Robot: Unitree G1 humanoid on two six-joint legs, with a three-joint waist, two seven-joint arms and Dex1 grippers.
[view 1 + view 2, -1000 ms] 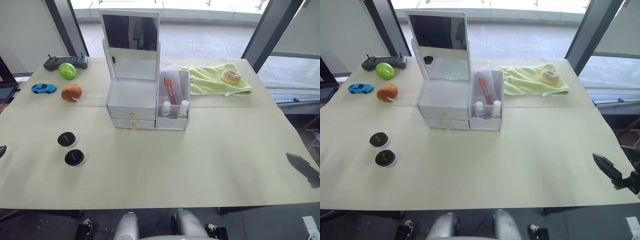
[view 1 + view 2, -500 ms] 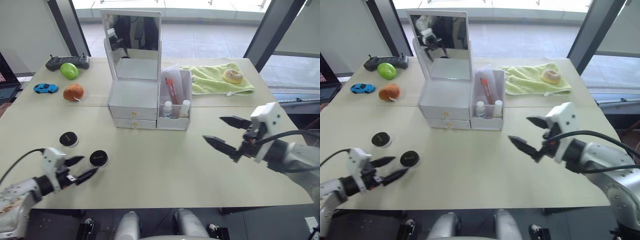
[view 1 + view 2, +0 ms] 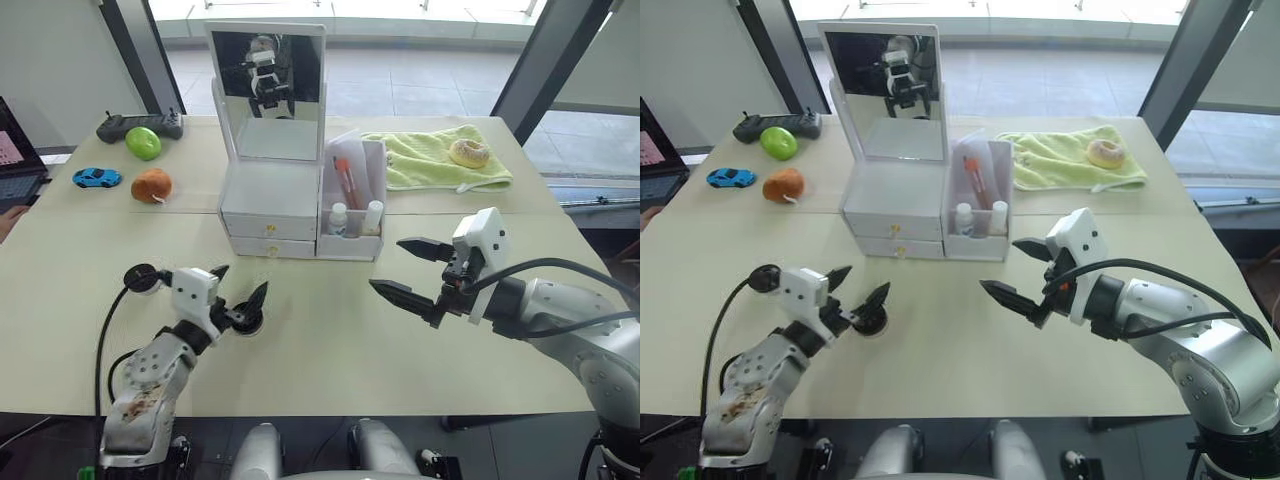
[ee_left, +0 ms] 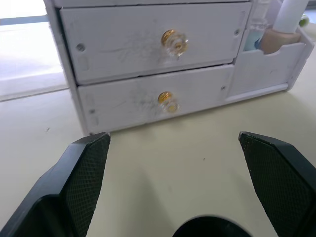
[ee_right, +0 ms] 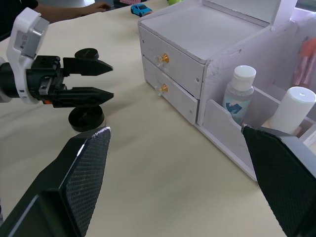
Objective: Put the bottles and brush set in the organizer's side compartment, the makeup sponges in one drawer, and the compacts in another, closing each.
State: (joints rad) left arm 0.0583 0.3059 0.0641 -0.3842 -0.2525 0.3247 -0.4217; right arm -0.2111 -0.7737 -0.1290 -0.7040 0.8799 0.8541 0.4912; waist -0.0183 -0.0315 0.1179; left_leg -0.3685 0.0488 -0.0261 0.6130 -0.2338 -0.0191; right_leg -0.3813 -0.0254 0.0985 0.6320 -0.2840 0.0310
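Table (image 3: 420, 330) carries the white organizer (image 3: 270, 190) toward its far middle: mirror upright, two drawers (image 4: 148, 39) stacked and both shut, side compartment (image 3: 352, 215) on its right holding two bottles (image 3: 337, 218) and the brush set (image 3: 343, 180) upright

Right gripper (image 3: 405, 270) hovers over bare table in front of and to the right of the organizer, fingers spread wide, nothing between them, pointing back toward the organizer and the left arm

Left gripper (image 3: 238, 298) sits low over the table in front of the drawers, fingers parted, straddling a black round compact (image 3: 246, 320). In the right wrist view the compact (image 5: 86, 118) lies flat on the table just under the fingertips; whether they touch it cannot be told. In the left wrist view its rim shows between the two fingers, with the drawer fronts straight ahead

A second compact (image 3: 138, 276) lies behind the left arm, toward the table's left edge

Key relation: compact is directly below the left gripper, drawers directly beyond along the fingers' line. Round and flat, so no long axis to align. Left arm is far nearer; right arm is well apart, worse placed for a drawer knob (image 4: 174, 42)

Makeup sponges not identifiable here
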